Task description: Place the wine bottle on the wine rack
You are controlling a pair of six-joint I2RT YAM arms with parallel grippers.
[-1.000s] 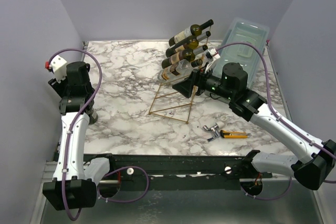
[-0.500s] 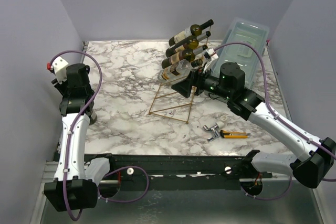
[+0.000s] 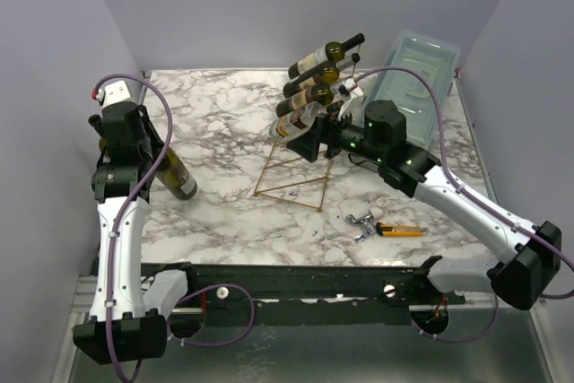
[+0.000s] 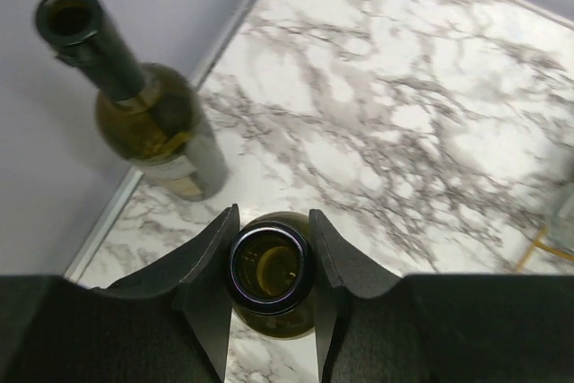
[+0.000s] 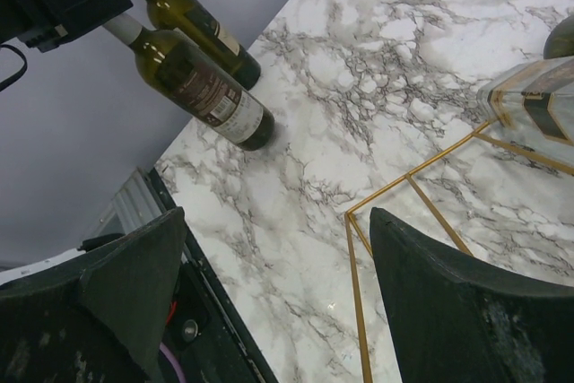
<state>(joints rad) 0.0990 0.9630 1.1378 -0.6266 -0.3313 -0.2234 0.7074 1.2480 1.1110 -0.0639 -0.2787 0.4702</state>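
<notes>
The wine bottle (image 3: 176, 175) was held tilted at the 9 o'clock side of the table (image 3: 224, 114), its neck clamped by the left gripper (image 4: 269, 262); whether its base was lifted clear could not be told. A second bottle (image 4: 148, 123) stood beside it. The wine rack (image 3: 265, 166), loaded with other bottles (image 3: 314, 78), stood well apart toward 1 o'clock, with the right gripper (image 5: 278, 230) spread wide and empty beside it. Pickup was judged in hand; a lift and carry to a free rung would be called for next.

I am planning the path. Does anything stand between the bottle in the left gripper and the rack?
Nothing visible lies between the bottle and the rack. Only the open right gripper hangs at the rack's lower front.
</notes>
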